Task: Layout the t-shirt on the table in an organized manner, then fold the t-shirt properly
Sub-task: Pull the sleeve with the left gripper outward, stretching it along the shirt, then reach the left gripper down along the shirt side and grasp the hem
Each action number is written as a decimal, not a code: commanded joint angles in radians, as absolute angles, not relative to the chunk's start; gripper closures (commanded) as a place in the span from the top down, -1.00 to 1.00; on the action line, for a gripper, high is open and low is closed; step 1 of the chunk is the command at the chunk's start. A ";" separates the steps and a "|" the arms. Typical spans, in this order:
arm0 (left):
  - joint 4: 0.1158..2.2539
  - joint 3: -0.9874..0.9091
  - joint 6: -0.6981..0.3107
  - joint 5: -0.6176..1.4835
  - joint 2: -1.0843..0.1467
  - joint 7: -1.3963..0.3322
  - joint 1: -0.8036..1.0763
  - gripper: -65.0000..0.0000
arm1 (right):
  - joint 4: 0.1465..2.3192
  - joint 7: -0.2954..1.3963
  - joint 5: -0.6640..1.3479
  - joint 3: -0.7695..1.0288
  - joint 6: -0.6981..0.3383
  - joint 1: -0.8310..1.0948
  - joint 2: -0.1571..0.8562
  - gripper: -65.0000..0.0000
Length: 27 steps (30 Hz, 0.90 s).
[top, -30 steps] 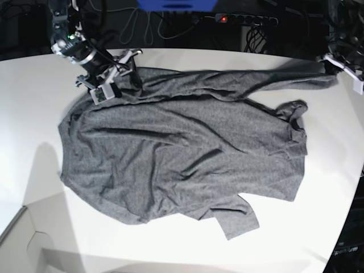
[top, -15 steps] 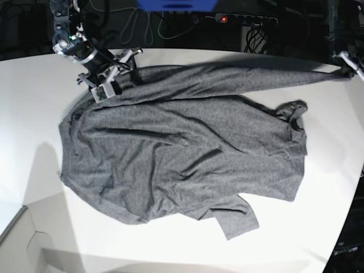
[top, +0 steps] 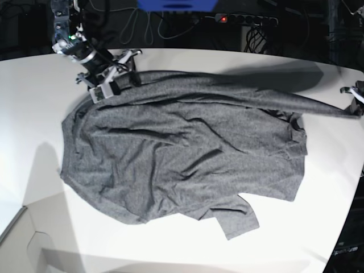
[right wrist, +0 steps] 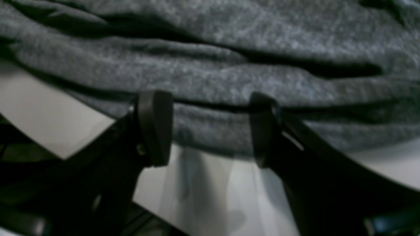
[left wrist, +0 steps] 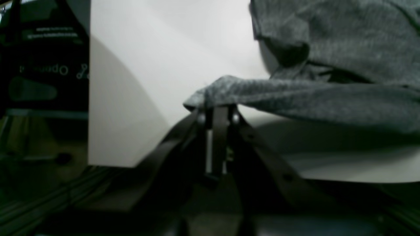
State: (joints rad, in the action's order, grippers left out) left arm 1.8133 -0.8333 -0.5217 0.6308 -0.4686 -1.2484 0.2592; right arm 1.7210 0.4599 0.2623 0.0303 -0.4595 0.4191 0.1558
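The dark grey t-shirt (top: 182, 159) lies spread and wrinkled on the white table (top: 34, 114). One long sleeve (top: 273, 96) stretches taut to the table's right edge. There my left gripper (top: 355, 100) is shut on the cuff. The left wrist view shows the cuff (left wrist: 213, 93) pinched at the closed gripper (left wrist: 217, 109), held above the table (left wrist: 147, 65). My right gripper (top: 118, 75) stands open at the shirt's back-left edge. In the right wrist view its fingers (right wrist: 154, 127) straddle a fold of the t-shirt (right wrist: 210, 72), and the gripper (right wrist: 208, 131) is not closed on it.
A power strip (top: 244, 19) with a red light, cables and a blue object (top: 176, 4) lie behind the table's far edge. A pale box corner (top: 23, 242) sits at the front left. The table's curved right edge (top: 347, 193) runs close to the left gripper.
My left gripper has carried the cuff from the back right corner forward along the right edge, and the sleeve now slants across the shirt's top. The right gripper has barely shifted.
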 commanded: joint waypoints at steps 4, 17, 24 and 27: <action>1.724 -0.757 -0.524 0.591 -0.472 -1.227 0.260 -0.99 | 1.678 0.440 0.271 0.053 -0.466 0.414 0.163 0.16; 1.532 -0.739 -0.526 0.588 -0.400 -1.201 0.262 -0.97 | 1.587 0.306 0.271 0.173 -0.466 0.446 0.197 0.16; 1.527 -0.742 -0.526 0.588 -0.400 -1.184 0.263 -0.97 | 1.589 0.309 0.272 0.234 -0.466 0.447 0.199 0.16; 1.535 -0.745 -0.526 0.590 -0.400 -1.185 0.262 -0.83 | 1.589 0.306 0.272 0.231 -0.466 0.456 0.196 0.16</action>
State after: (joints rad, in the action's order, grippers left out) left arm 1.5146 -0.7334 -0.5247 0.5797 -0.3794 -1.1934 0.2672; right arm 1.5822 0.2890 0.2771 0.2302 -0.4736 0.4469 0.1905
